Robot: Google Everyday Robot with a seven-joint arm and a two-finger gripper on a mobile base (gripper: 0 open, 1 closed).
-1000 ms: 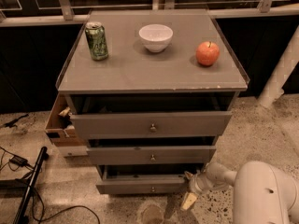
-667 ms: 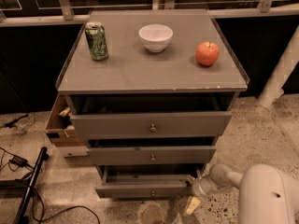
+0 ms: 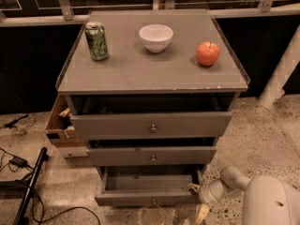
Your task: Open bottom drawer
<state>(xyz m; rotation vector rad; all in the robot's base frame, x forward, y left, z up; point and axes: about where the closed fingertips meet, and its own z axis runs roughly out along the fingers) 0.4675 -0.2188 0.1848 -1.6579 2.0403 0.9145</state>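
Observation:
The bottom drawer [image 3: 140, 198] is the slimmest grey front, with a small round knob [image 3: 153, 202] at its centre. It stands pulled out, and its bare inside [image 3: 150, 182] shows. My gripper [image 3: 198, 200] is at the drawer's right front corner, low over the floor, on the end of my white arm [image 3: 234, 182]. Its fingers are spread apart, one fingertip [image 3: 193, 187] by the drawer's right side and the other lower down. Nothing is held between them.
The top drawer [image 3: 152, 124] and middle drawer [image 3: 152, 155] are partly out. A green can [image 3: 96, 41], a white bowl [image 3: 156, 37] and a red apple [image 3: 208, 53] stand on the cabinet top. A cardboard box [image 3: 60, 125] sits left; cables and a black pole [image 3: 29, 186] lie on the floor.
The bottom drawer has slid out farther toward the camera. My gripper has moved toward the camera along with its right corner.

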